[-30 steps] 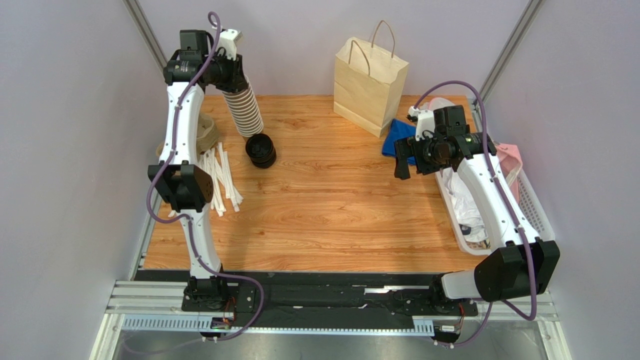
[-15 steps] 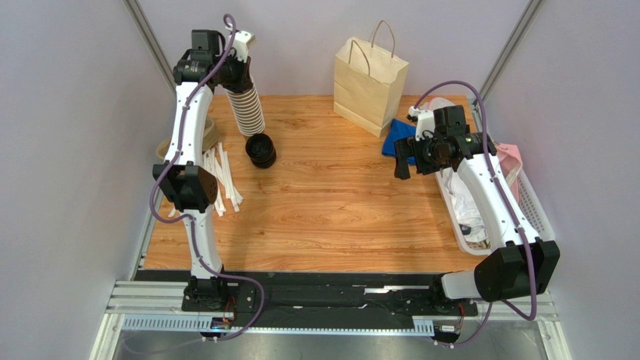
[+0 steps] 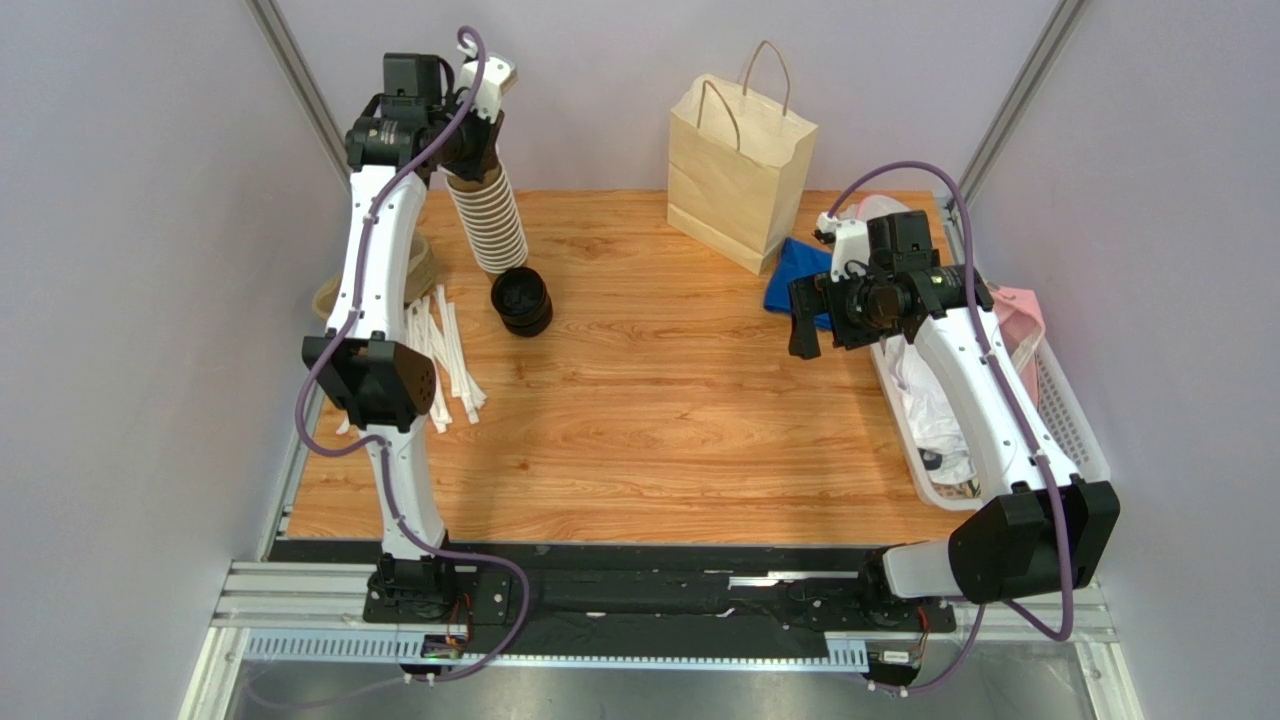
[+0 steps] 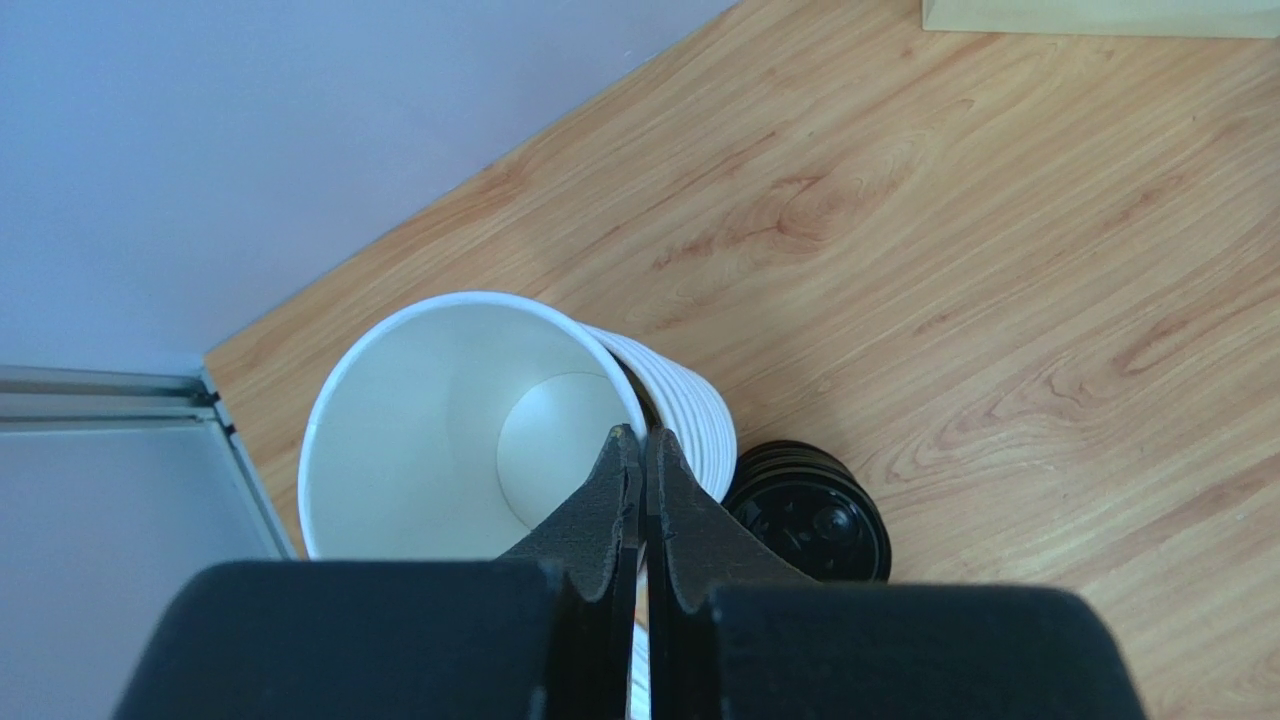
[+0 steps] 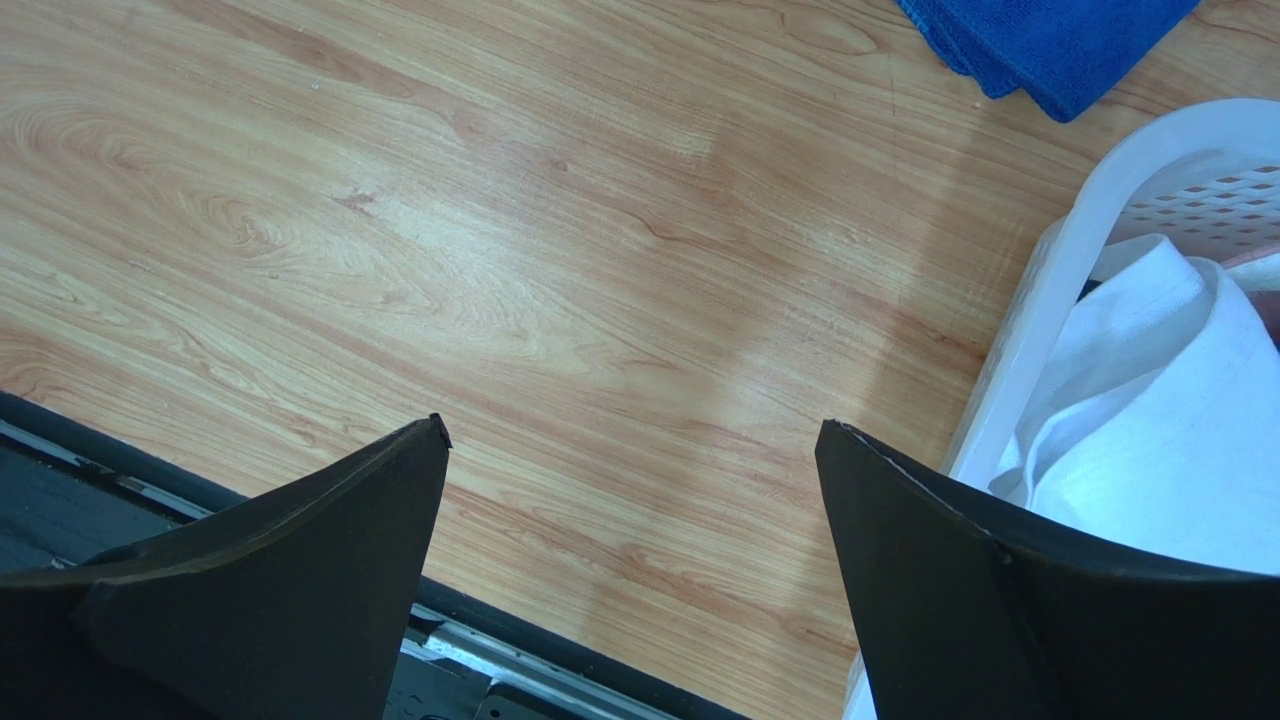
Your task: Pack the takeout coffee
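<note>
Higher now, left gripper (image 4: 643,443) pinches rim of top cup (image 4: 451,398).

Bright, even light falls from above on the overhead view; the table (image 3: 676,405) carries only faint, soft shadows. On my left wrist view the left gripper (image 4: 642,450) blurs into a black mass near the lens; the cup (image 4: 406,405) is white, not blown out. On the right wrist view a pale sheen crosses the wood; the right gripper (image 5: 633,425) is dark and soft-edged.
</note>
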Robot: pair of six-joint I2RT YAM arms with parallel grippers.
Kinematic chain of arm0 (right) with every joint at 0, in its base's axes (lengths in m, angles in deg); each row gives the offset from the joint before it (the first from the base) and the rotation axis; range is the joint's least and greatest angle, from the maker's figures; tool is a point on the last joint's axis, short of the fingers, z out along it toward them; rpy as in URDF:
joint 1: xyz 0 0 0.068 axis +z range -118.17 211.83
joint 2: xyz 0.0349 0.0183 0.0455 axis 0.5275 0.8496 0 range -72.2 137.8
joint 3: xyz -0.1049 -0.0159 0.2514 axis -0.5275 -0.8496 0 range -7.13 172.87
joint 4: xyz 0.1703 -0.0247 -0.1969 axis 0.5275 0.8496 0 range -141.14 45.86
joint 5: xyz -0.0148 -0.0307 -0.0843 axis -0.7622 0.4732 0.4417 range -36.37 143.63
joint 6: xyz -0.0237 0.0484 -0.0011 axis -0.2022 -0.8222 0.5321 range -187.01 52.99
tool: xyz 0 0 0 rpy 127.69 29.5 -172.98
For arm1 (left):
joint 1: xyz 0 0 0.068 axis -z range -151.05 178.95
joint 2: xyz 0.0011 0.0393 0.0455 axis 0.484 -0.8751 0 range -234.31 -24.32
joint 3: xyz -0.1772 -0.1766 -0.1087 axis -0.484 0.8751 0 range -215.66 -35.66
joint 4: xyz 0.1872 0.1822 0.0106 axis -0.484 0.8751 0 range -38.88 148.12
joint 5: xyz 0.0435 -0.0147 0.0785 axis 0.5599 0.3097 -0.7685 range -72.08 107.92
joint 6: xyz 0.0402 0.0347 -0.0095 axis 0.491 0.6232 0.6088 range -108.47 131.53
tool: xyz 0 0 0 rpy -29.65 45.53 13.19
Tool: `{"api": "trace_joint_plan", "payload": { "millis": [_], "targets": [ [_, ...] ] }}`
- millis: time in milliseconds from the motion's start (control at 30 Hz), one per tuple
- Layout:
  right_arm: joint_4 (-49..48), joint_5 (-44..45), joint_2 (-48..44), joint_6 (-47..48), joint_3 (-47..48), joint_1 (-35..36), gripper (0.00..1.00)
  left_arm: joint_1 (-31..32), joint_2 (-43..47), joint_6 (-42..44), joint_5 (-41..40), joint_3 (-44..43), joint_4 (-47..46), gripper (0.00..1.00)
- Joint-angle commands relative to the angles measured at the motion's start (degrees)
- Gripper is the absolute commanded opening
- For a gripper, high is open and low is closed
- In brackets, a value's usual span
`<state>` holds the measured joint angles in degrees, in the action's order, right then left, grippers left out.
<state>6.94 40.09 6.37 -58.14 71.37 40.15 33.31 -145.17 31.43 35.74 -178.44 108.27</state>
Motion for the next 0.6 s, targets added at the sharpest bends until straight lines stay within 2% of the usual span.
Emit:
{"api": "trace_joint_plan", "payload": {
  "millis": [0, 300, 567],
  "targets": [
    [-0.52, -0.17, -0.52, 0.54, 1.39, -0.14, 1.0, 0.12, 5.63, 3.39, -0.68, -0.83, -2.13, 0.0],
    [-0.34, -0.43, -0.52, 0.45, 1.83, -0.23, 1.0, 0.3, 7.83, 5.67, -2.79, -5.3, -2.56, 0.0],
    [-0.16, -0.61, -0.52, 0.54, 2.27, -0.23, 1.0, 0.65, 15.47, 7.34, -4.03, -5.67, -9.15, 0.0]
  ]
}}
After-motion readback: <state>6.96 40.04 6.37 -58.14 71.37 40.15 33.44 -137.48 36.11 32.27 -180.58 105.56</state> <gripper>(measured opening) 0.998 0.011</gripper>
